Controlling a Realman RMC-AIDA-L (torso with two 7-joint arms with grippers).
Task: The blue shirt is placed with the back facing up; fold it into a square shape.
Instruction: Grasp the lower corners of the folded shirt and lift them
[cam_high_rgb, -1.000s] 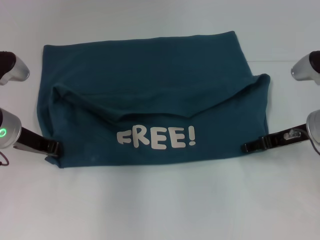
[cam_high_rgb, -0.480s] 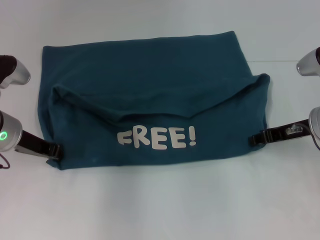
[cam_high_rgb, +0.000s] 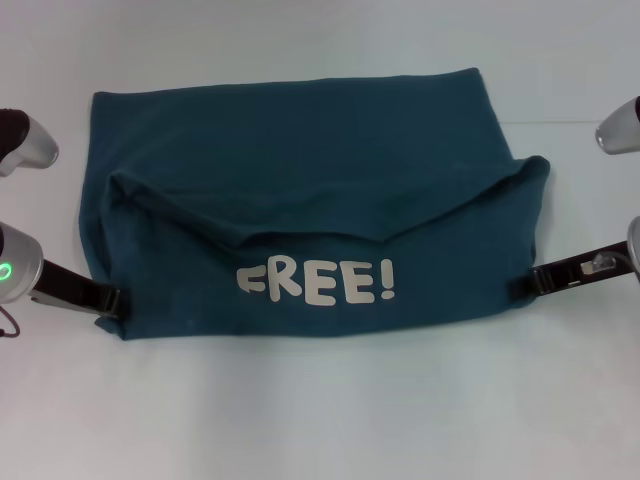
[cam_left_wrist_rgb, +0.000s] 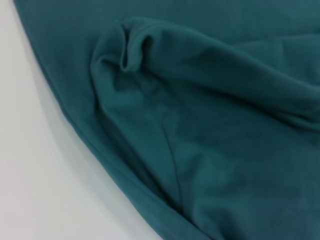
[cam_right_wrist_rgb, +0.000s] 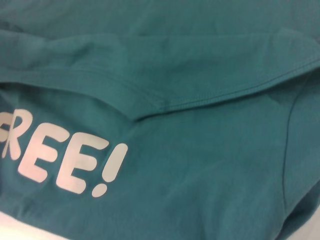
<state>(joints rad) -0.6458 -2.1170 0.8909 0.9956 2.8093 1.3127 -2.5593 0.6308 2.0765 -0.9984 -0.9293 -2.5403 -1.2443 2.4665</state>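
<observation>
A blue shirt (cam_high_rgb: 310, 190) is lying spread across a white table (cam_high_rgb: 320, 410), folded into a wide band with its front panel turned up, so pale "FREE!" lettering (cam_high_rgb: 316, 283) is showing along the near part. A loose fold of cloth is sagging in a shallow V just beyond the lettering.

The left gripper (cam_high_rgb: 108, 301) is sitting low at the shirt's near left corner, its dark tip touching the edge of the cloth. The shirt is stretching away from it toward the other arm. Whether its fingers are pinching the fabric or standing apart cannot be told.

The right gripper (cam_high_rgb: 524, 285) is sitting at the shirt's near right edge, level with the lettering, its dark tip just meeting the cloth. Its finger spacing cannot be told either.

The left wrist view is showing only teal fabric (cam_left_wrist_rgb: 210, 125) with a puckered fold and a curved hem against the table (cam_left_wrist_rgb: 45, 190). The right wrist view is showing the end of the lettering (cam_right_wrist_rgb: 65, 162) close up, with a stitched hem crossing beyond it.
</observation>
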